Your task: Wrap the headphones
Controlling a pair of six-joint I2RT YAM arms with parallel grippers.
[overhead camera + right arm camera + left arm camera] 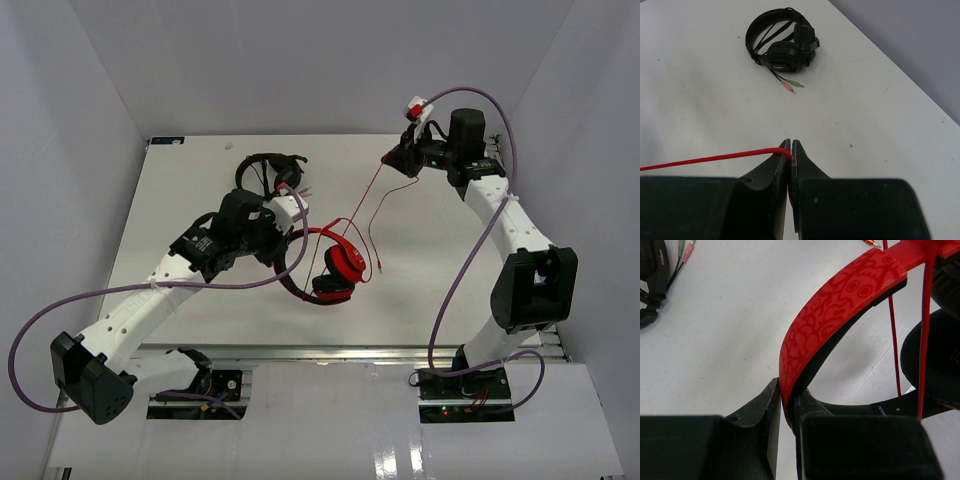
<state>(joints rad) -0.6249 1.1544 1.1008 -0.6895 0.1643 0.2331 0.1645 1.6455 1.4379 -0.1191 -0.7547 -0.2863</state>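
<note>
The red headphones (338, 262) are near the table's middle, with black-padded earcups and a patterned red headband (840, 305). My left gripper (290, 238) is shut on the headband, which shows clamped between its jaws in the left wrist view (788, 405). The thin red cable (368, 196) runs taut from the headphones up to my right gripper (392, 160) at the far right, with a loose length hanging back down to the table. My right gripper (790, 146) is shut on the red cable (710, 159).
All-black headphones (268, 170) with green and pink plugs lie at the back of the table, also seen in the right wrist view (782, 42). The table's back edge runs close to my right gripper. Grey walls enclose the table.
</note>
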